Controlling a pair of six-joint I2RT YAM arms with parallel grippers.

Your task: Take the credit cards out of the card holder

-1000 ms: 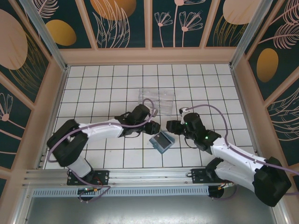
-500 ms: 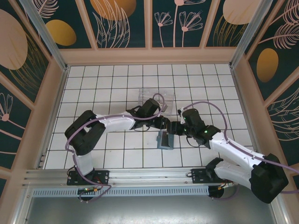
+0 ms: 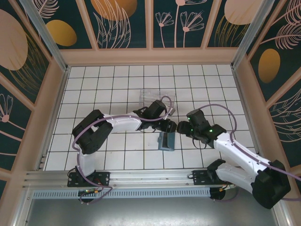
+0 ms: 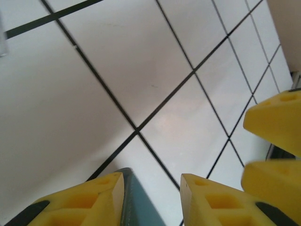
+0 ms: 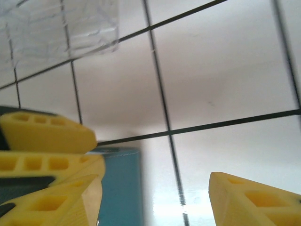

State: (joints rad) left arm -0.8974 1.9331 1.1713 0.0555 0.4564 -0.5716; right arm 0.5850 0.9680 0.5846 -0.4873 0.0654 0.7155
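A white tiled counter (image 3: 117,80) with dark grout lines sits inside teal walls (image 3: 122,21) painted with pale plants. The left arm (image 3: 122,123) reaches across it, its wrist hiding the near edge of a clear plastic tray (image 3: 153,94). The left jaws stand apart. Their yellow fingers (image 4: 89,202) flank the upper edge of the flat teal-blue card holder (image 3: 167,142), which lies on the tiles near centre, below them. Just to the right, the right jaws gape wide, with the holder close by one finger and the other finger (image 5: 256,200) well clear.
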